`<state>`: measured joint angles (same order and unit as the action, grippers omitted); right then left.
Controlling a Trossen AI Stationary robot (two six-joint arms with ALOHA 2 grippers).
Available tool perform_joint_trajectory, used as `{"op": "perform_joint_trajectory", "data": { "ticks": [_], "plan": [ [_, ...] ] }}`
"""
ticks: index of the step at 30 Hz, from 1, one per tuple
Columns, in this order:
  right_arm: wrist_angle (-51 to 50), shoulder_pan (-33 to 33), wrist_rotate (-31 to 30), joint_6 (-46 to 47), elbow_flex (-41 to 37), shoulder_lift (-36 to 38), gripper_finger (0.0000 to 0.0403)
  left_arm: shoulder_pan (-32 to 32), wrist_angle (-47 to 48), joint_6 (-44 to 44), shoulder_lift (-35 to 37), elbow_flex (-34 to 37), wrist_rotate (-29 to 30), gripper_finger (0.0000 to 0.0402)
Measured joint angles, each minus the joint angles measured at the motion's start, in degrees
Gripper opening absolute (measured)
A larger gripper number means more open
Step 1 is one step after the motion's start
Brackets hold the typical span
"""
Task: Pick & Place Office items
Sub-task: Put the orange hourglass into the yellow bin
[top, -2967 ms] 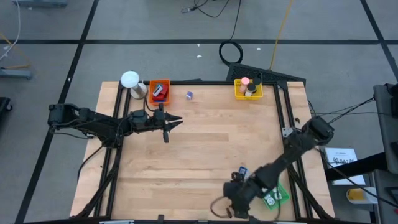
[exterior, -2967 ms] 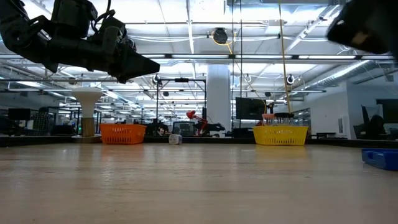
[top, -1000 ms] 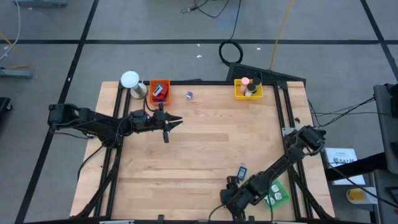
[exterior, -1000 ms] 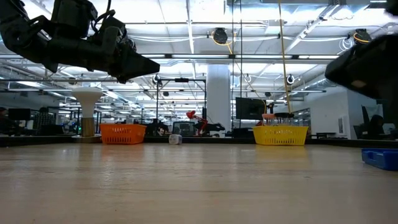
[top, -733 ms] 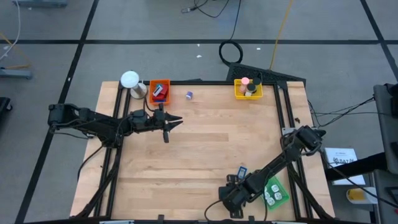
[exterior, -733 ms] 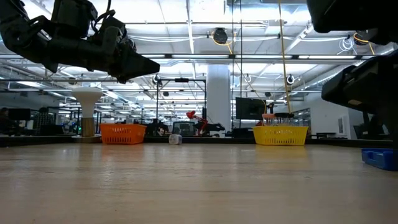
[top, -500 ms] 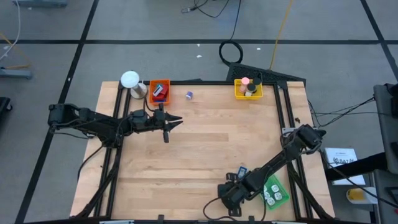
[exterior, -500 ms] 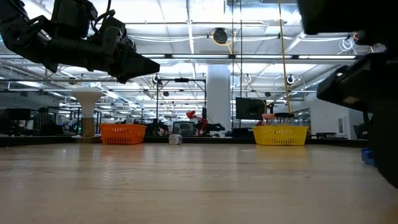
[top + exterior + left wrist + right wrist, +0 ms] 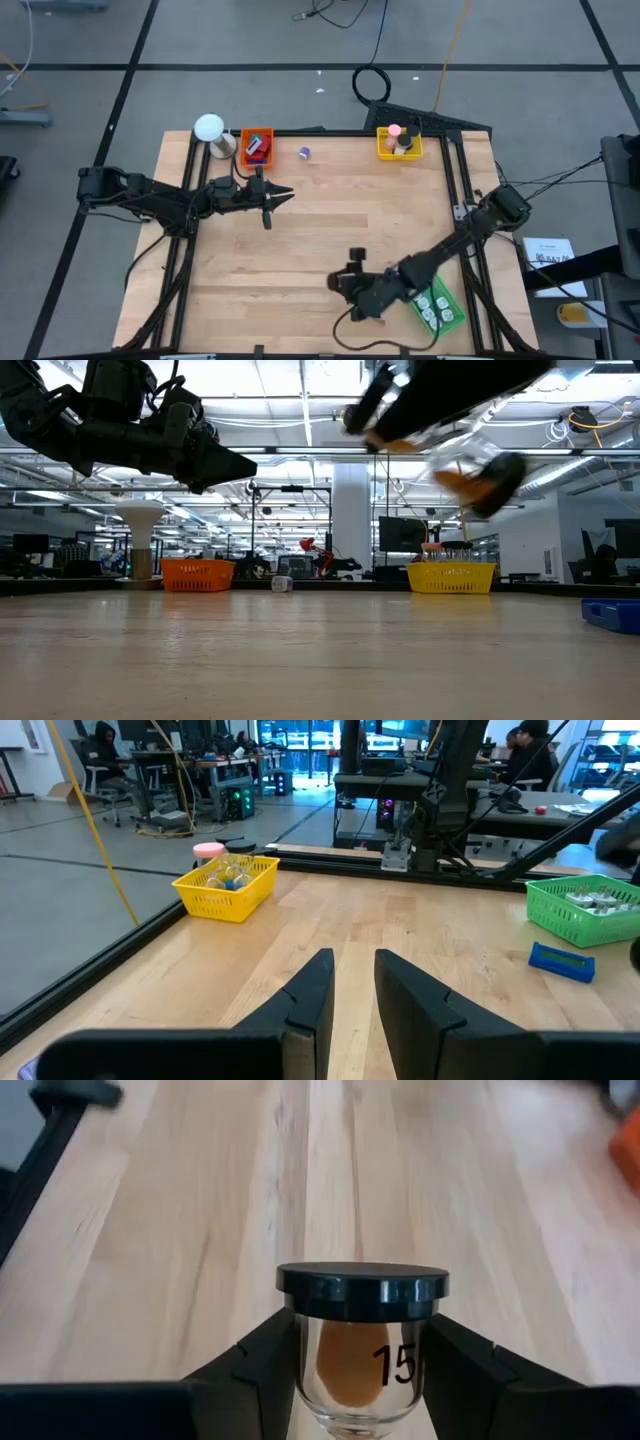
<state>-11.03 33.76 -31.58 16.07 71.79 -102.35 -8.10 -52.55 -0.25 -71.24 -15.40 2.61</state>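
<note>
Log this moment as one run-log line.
right gripper: shut on black-capped clear vial, above table | left gripper: open, empty, raised near orange tray | blue item: on table

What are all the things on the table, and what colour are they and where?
Table: one, light wood with black frame.
Orange tray: one, far left corner, red and blue pieces inside.
Yellow tray: one, far right corner, pink roll and dark pieces inside.
Green tray: one, near right edge, whitish pieces inside.
Small roll: one, purplish, loose beside the orange tray.
Blue rectangle: one, lying near the green tray.
White ball-topped object: one, far left corner.
Jar: one, clear, black lid, marked 15, held.
Left gripper: over the table's left half.
Right gripper: near side, holding the jar.
</note>
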Motion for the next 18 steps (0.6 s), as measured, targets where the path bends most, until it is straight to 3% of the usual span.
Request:
{"op": "perform_joint_trajectory", "data": {
  "ticks": [9, 14, 18],
  "plan": [
    [50.58, -15.36, 16.94, -15.93, -21.42, -0.11, 0.0162, -0.02, -0.01, -0.01, 0.00, 0.00, 0.00, 0.0076],
    [69.23, -23.93, 27.35, -20.23, -26.14, -2.64, 0.0163, -0.01, 0.01, 0.00, 0.00, 0.00, 0.00, 0.0076],
    [75.70, -28.36, 32.67, -20.47, -25.34, -7.58, 0.0163, 0.00, 0.04, 0.00, 0.00, 0.00, 0.00, 0.0076]
  ]
}}
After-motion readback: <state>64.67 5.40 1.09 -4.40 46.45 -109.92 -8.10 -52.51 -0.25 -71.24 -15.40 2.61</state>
